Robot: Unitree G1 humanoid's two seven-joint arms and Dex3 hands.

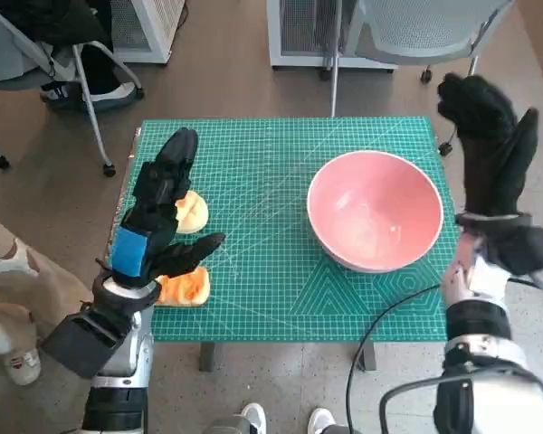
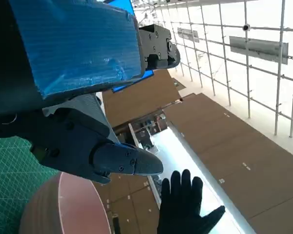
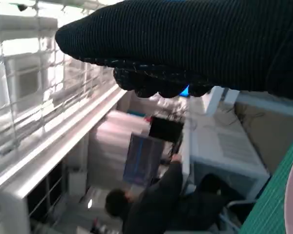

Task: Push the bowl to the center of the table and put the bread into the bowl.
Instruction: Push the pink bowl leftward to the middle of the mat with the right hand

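**Bowl and bread on the green mat, both hands empty**

Pink bowl [image 1: 376, 210]: upright and empty on the right half of the green cutting mat [image 1: 262, 163], nearer the right edge than the middle. Its rim also shows in the left wrist view [image 2: 63, 204].

Bread, first piece [image 1: 193, 211]: pale, on the left part of the mat, well apart from the bowl, partly hidden under the left hand.

Bread, second piece [image 1: 186, 287]: orange-brown, near the mat's front left edge, just below the left hand's lower finger.

Left hand [image 1: 158, 212]: black, blue tape on its back, fingers spread apart above the two bread pieces. It grips nothing; whether it touches the bread I cannot tell.

Right hand [image 1: 490, 154]: black knitted glove, raised beside the table's right edge, beyond the bowl, fingers extended and apart, holding nothing and clear of the bowl.

Surroundings: chair legs [image 1: 90, 99] on the floor behind the table; a black cable [image 1: 373, 330] hanging off the front edge; a seated person [image 3: 156, 204] in the right wrist view.
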